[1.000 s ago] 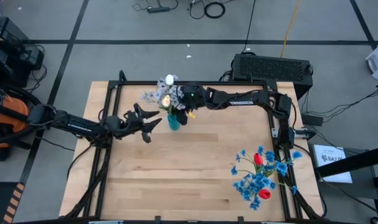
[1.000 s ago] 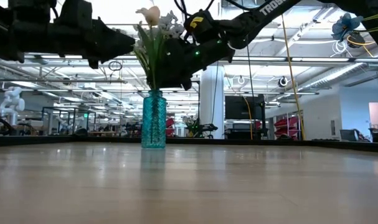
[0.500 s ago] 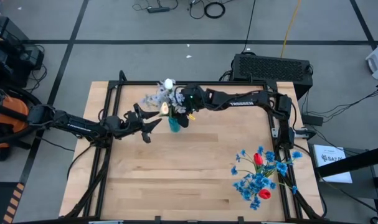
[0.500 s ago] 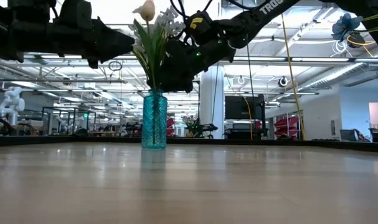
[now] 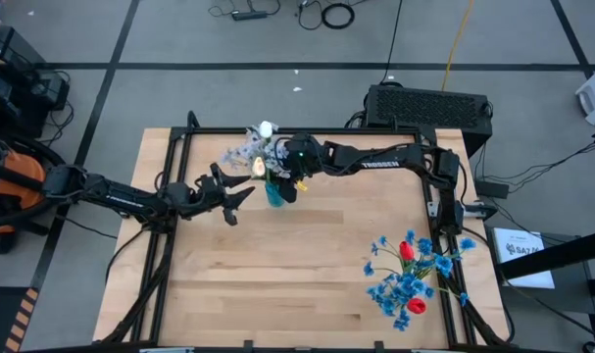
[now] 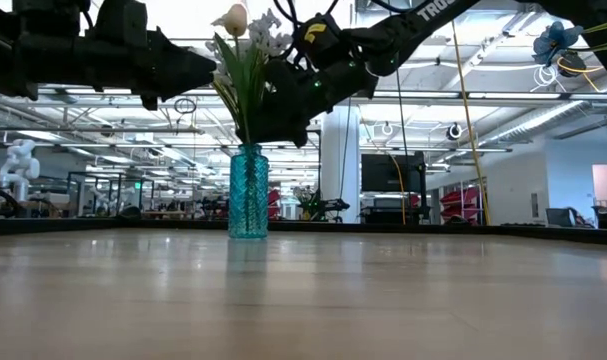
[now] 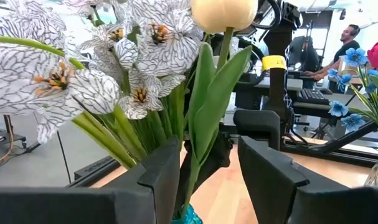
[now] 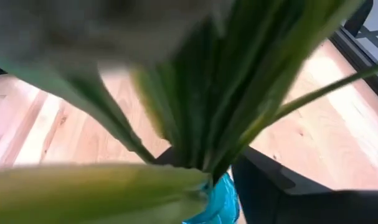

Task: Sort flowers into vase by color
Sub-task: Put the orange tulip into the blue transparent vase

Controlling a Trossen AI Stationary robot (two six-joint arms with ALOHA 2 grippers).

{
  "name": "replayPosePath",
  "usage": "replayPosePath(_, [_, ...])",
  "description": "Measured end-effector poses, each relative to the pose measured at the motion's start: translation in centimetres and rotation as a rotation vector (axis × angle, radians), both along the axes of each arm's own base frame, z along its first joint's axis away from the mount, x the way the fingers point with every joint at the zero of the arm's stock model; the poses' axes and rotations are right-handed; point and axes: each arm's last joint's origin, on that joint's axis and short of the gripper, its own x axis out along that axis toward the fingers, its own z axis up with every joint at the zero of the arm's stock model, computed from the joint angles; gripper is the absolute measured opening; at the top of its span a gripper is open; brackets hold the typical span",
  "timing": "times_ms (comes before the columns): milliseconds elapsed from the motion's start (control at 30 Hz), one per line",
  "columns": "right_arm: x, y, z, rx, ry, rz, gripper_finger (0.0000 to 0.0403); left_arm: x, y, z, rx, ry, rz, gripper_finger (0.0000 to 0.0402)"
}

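The table (image 5: pixel 307 275) is surfaced in pale, matt wood with visible grain. The vase (image 6: pixel 247 191) is formed of glossy, textured teal glass or clear plastic. The flowers (image 7: pixel 139 56) look cloth-like, and their stems seem made of smooth plastic.

- A light wooden counter (image 5: pixel 277 284) with a black frame along its edges is carrying everything.
- A teal glass vase (image 5: pixel 273 193) is standing upright toward the counter's far edge, holding pale flowers (image 5: pixel 256 152).
- A clear vase of blue sprays (image 5: pixel 405 286) and red tulips (image 5: pixel 408 250) is standing near the right edge.
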Motion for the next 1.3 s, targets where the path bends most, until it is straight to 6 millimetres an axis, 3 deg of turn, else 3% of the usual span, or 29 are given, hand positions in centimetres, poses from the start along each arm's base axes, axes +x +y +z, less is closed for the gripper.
replayPosePath(233, [0.1,0.6,0.0,0.003,0.003,0.012,0.0065,0.0,0.0,0.0,0.000,0.000,0.000,0.0169])
replayPosePath(500, [0.2,0.6,0.3,0.009,-0.025,0.006,0.0054,0.0,0.0,0.0,0.000,0.001,0.000,0.0169])
replayPosePath(667, [0.6,0.5,1.6,-0.021,-0.146,0.008,0.0069,0.0,-0.1,-0.1,0.004,0.013,-0.019,0.0169])
replayPosePath(867, [0.1,0.9,0.3,0.005,-0.006,0.023,0.0095,0.1,-0.1,-0.3,0.007,0.029,-0.047,0.0169])
replayPosePath(1133, [0.4,1.3,0.6,-0.001,-0.042,0.029,0.0147,0.1,-0.1,-0.3,0.007,0.029,-0.047,0.0169])
replayPosePath(1300, [0.1,1.3,0.1,0.016,0.022,0.029,0.0181,0.1,-0.1,-0.5,0.006,0.054,-0.048,0.0169])
